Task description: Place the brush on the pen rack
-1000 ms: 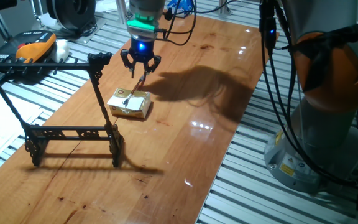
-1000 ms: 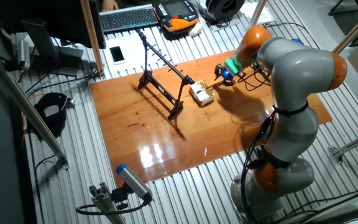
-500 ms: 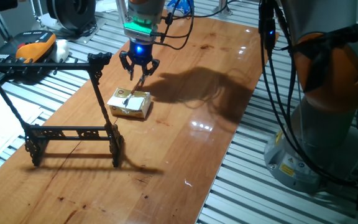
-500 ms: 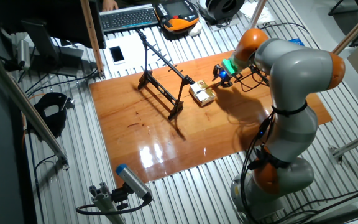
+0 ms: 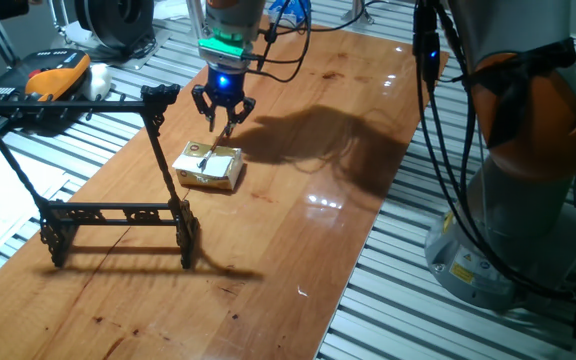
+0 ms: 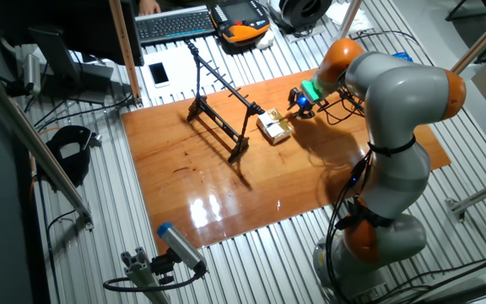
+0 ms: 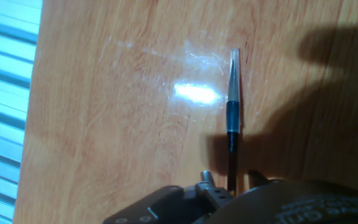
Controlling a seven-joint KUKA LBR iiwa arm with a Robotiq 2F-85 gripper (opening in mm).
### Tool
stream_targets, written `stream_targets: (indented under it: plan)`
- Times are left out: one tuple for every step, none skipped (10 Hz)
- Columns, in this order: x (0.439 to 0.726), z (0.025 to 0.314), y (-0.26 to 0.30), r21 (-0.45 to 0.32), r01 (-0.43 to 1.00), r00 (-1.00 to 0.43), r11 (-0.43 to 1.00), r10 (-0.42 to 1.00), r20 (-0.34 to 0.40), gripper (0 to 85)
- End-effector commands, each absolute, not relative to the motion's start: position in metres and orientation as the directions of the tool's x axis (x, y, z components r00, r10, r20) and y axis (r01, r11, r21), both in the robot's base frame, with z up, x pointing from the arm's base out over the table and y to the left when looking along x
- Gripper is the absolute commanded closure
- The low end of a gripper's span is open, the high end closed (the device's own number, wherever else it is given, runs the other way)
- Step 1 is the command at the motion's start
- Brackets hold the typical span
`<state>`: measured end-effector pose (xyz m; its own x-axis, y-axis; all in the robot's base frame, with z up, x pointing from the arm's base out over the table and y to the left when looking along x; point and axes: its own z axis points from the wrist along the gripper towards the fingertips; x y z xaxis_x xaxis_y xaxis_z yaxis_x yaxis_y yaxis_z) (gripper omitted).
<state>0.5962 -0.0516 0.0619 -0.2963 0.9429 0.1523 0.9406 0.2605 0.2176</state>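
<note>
So the brush lies loose between the claw's open fingers, resting at a slant in the upper middle of the frame, its tip on the yellowish block on the tabletop. The pen rack sits well apart, lower left. Looks like the grasping step. Risk as I see it: such a thin stick could swivel in the grip or clip the rack's crossbar and drop. Hand view cuts off the fingers at the bottom, and I can't make out where the rack's hooks are.
</note>
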Motion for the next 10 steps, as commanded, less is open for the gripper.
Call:
stream_targets:
  plan:
    - [0.5961, 0.0619, -0.0517, 0.212, 0.946, -0.286, 0.245, 0.939, 0.192, 34.0]
    - [0.5962, 0.0616, -0.0512, 0.209, 0.949, -0.28, 0.234, 0.934, 0.222, 34.0]
    - [0.5967, 0.0616, -0.0504, 0.2, 0.952, -0.277, 0.232, 0.93, 0.243, 34.0]
    - [0.598, 0.063, -0.0491, 0.176, 0.956, -0.277, 0.235, 0.92, 0.276, 34.0]
    - [0.5996, 0.0654, -0.0464, 0.136, 0.961, -0.273, 0.241, 0.906, 0.322, 34.0]
    - [0.6003, 0.0673, -0.0457, 0.106, 0.963, -0.271, 0.249, 0.894, 0.357, 34.0]
    - [0.5999, 0.0685, -0.0466, 0.093, 0.96, -0.28, 0.265, 0.874, 0.396, 51.0]
    - [0.599, 0.0683, -0.0476, 0.085, 0.957, -0.288, 0.279, 0.86, 0.421, 51.0]
    - [0.5975, 0.0674, -0.0486, 0.084, 0.954, -0.297, 0.289, 0.855, 0.426, 51.0]
    - [0.5961, 0.0668, -0.0495, 0.084, 0.953, -0.298, 0.291, 0.856, 0.423, 51.0]
